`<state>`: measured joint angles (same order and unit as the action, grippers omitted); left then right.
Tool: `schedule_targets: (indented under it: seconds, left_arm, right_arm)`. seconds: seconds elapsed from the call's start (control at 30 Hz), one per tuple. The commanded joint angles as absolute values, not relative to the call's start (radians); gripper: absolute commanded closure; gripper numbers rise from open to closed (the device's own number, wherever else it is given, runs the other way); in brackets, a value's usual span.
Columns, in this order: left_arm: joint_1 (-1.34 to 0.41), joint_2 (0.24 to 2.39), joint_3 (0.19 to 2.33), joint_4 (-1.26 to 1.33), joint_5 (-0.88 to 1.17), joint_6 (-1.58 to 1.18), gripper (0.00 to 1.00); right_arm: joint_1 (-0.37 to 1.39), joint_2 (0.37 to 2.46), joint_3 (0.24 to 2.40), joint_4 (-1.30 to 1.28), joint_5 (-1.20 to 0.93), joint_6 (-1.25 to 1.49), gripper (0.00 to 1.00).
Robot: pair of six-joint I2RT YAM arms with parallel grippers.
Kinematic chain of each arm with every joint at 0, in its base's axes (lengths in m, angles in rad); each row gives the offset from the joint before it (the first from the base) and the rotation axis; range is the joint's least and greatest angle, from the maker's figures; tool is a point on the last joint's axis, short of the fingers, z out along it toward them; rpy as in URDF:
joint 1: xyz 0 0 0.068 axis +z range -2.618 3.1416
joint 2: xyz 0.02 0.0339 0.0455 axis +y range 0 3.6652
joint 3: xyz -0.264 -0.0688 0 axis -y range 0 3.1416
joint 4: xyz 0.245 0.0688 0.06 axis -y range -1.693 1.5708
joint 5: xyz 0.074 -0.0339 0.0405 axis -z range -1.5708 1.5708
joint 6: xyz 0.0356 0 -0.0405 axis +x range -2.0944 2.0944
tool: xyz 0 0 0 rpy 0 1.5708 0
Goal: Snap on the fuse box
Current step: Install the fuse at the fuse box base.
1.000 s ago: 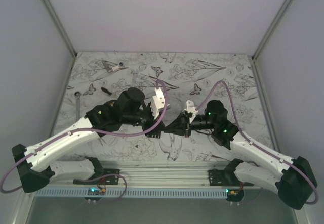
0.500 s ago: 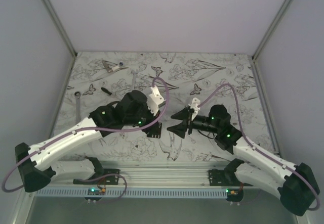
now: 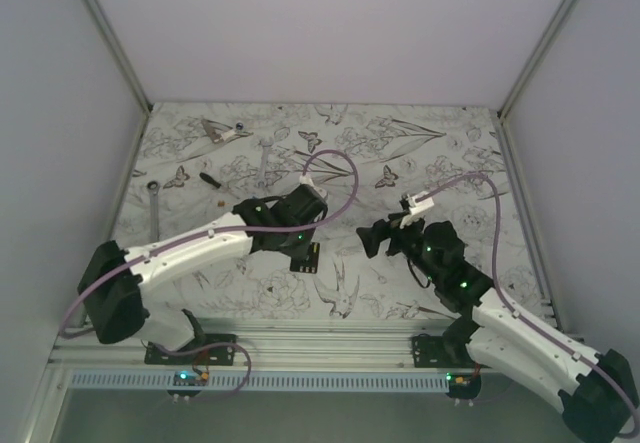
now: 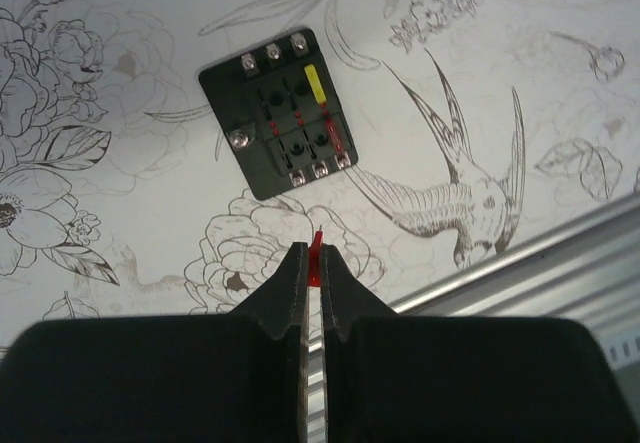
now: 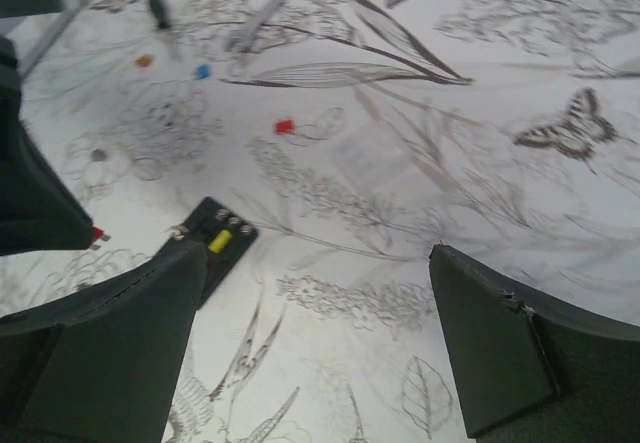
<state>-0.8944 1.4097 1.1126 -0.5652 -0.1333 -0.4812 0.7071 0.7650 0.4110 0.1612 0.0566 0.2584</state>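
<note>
The left gripper (image 4: 312,263) is clamped on a red fuse (image 4: 316,251), mostly hidden between its jaws, near the fuse box (image 4: 277,127); the right gripper (image 5: 318,263) gapes wide, holding nothing.

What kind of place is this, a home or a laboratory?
Probably a laboratory test cell: plain white walls enclose a floral-covered table, two robot arms are bolted at its edge, and a fuse box lies on it.

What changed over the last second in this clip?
The right gripper backed away rightward from the fuse box, with its jaws open. The left gripper sank lower and now hangs over the box, shut on a small red fuse. The fuse box stayed put.
</note>
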Motion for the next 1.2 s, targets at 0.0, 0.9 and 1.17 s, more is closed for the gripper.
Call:
schedule_targets:
  seconds: [0.0,0.9,1.17]
  left_arm:
    - [-0.883,1.485,1.185,-0.603,-0.228,-0.573,1.00]
    - [-0.808,1.783,1.291,-0.551,-0.184,-0.622,1.00]
    - [-0.807,1.808,1.283,-0.544,-0.194,-0.661,1.00]
  right_arm:
    - [0.698,0.712,0.397,0.106,0.281,0.328,0.00]
    - [0.698,0.608,0.345,0.092,0.467,0.370,0.00]
    - [0.698,0.613,0.345,0.093,0.466,0.370,0.00]
